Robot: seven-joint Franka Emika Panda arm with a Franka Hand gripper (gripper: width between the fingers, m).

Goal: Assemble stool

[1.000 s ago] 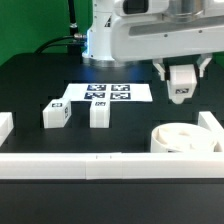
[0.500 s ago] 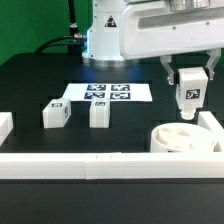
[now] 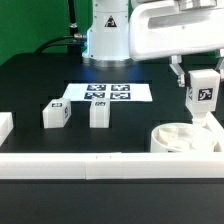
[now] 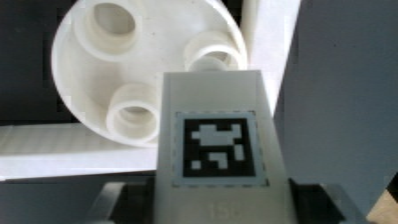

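Leg block upright in the downward-pointing tool's grip, above the seat.

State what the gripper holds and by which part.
One leg block, pinched at its upper end by the gripper, hanging above the seat.

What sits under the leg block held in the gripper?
The round seat, three sockets facing up. In the wrist view the leg block hides part of it; the spot directly beneath is unseen.
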